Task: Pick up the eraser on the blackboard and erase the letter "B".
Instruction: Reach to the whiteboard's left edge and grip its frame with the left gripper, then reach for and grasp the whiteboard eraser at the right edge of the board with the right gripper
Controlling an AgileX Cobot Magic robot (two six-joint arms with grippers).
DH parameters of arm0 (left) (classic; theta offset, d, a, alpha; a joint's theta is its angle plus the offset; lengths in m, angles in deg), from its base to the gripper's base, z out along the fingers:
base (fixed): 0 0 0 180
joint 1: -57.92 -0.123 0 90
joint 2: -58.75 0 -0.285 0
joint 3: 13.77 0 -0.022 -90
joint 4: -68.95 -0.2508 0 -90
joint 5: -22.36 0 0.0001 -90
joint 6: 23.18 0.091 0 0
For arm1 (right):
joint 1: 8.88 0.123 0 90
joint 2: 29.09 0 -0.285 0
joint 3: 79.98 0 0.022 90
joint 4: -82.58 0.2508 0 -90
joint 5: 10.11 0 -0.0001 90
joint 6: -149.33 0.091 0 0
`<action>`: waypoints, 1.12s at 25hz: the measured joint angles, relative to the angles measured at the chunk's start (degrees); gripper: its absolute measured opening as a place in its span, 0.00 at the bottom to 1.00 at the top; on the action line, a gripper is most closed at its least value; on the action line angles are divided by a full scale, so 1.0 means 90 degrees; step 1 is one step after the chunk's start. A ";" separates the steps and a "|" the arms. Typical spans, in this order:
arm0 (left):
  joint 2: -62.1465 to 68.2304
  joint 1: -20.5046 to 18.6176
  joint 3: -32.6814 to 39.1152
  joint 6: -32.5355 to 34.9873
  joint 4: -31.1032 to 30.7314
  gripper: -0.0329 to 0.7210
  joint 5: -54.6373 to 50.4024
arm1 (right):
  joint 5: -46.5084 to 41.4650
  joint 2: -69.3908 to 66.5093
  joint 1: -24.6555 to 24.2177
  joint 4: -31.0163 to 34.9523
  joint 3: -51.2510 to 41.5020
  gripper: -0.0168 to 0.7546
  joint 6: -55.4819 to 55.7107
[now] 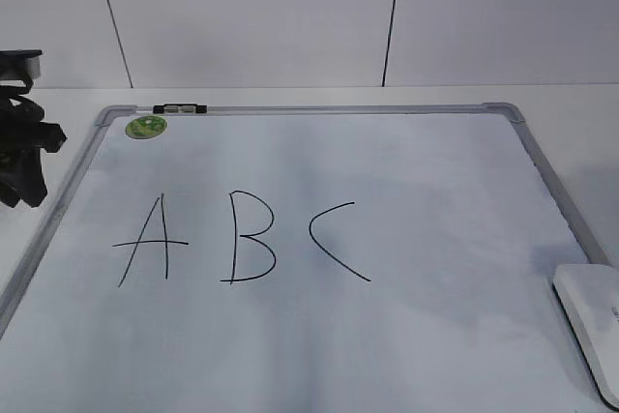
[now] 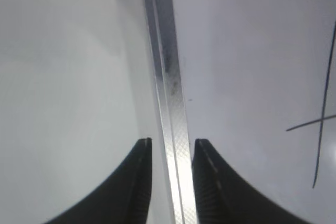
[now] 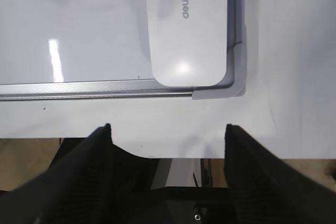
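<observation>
White eraser (image 3: 187,27) sits tight in the blackboard (image 1: 387,336) corner. Your right claw (image 3: 168,129) gapes wide, so it may snag the frame; left claw (image 2: 171,145) is narrow.

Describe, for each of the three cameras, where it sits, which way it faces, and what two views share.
Exterior: raised in front, slanting down at the blackboard; left arm at the left edge.
Left wrist: looks down past the left gripper, jaws astride the frame.
Right wrist: looks down past the open right gripper at the eraser.
Shared: eraser, exterior and right wrist.
</observation>
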 joint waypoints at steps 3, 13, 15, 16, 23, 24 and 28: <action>0.0236 0.0000 -0.0191 0.0000 0.0000 0.32 0.0024 | 0.0000 0.0000 0.0000 0.0010 0.0000 0.72 0.0000; 0.0761 0.0000 -0.0499 0.0012 -0.0012 0.32 0.0024 | 0.0000 0.0000 0.0000 0.0010 0.0000 0.72 0.0000; 0.0823 0.0000 -0.0499 0.0012 -0.0024 0.32 0.0024 | -0.0013 0.0000 0.0000 0.0010 0.0000 0.72 0.0000; 0.0870 0.0000 -0.0499 0.0012 -0.0034 0.32 0.0024 | -0.0013 0.0000 0.0000 0.0010 0.0000 0.72 0.0000; 0.1103 0.0000 -0.0539 0.0023 -0.0034 0.32 0.0050 | -0.0013 0.0000 0.0000 0.0010 0.0000 0.72 0.0000; 0.1111 0.0000 -0.0539 0.0023 -0.0034 0.32 0.0050 | -0.0013 0.0000 0.0000 0.0010 0.0000 0.72 0.0000; 0.1119 0.0000 -0.0551 0.0023 -0.0034 0.32 0.0050 | -0.0013 0.0000 0.0000 0.0010 0.0000 0.72 0.0000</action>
